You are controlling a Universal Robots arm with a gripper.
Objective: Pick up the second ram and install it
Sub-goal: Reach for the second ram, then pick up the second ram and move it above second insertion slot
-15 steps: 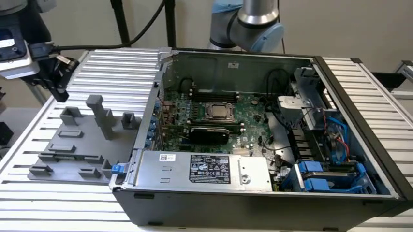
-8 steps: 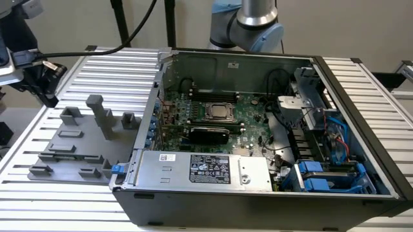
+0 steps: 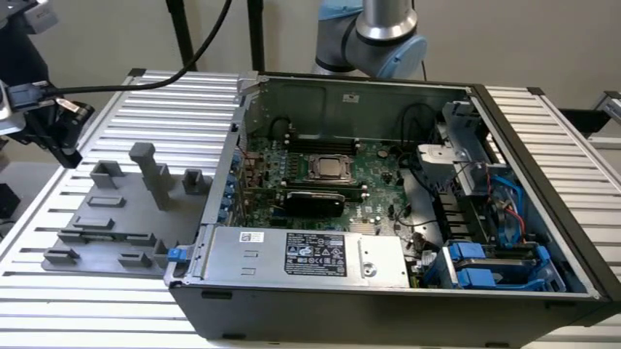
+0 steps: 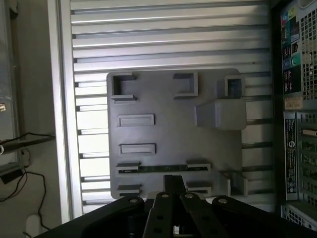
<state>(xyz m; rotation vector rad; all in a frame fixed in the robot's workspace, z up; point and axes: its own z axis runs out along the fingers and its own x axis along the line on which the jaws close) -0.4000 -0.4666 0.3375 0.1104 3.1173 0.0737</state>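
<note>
Ribbed desk point(image 3: 165, 94), open computer case point(image 3: 388, 291) beside a grey holder point(image 4: 163, 99). The second ram point(image 4: 163, 168) apparently lies in that holder, uninstalled, under the tool point(image 4: 173, 184); whether the tool is open cannot be told.

Grey holder tray point(image 3: 126, 218) beside computer case point(image 3: 388, 309)

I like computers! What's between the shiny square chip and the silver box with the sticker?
A black oblong card lies there, seen in the exterior view.
</note>
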